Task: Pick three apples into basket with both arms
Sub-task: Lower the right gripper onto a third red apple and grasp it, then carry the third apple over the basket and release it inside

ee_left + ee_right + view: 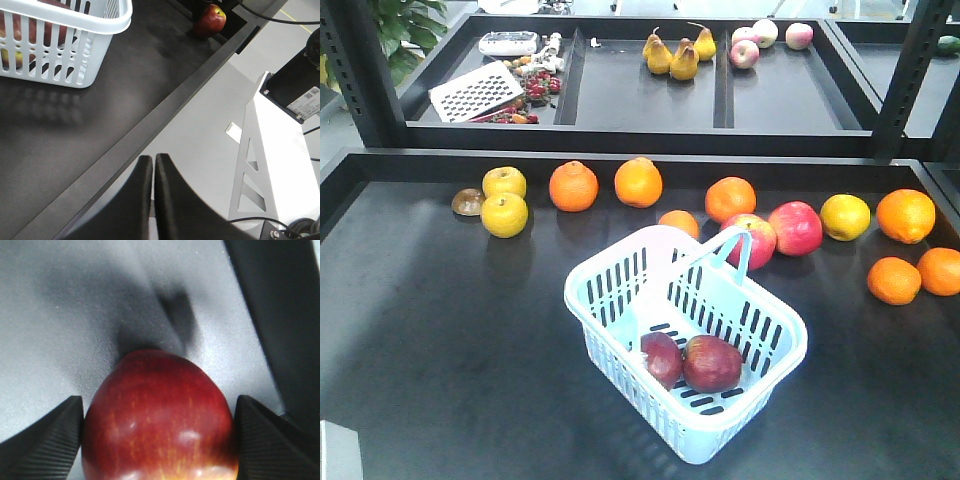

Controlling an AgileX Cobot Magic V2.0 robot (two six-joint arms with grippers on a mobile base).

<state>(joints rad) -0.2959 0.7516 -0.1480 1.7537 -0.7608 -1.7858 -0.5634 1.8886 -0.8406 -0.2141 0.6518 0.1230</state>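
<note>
Two maroon apples [695,361] lie in the blue basket [620,320] on the desk [440,330]. The right tool [157,435] clamps the third apple [157,420]; the left tool [152,165], clenched and empty, waits off the desk's edge.

Left pincer [152,162] fingers pressed together; right pincer [157,427] fingers clamped against an apple [157,420]

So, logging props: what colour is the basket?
Pale blue basket, clearest in the exterior front-facing view.
</note>
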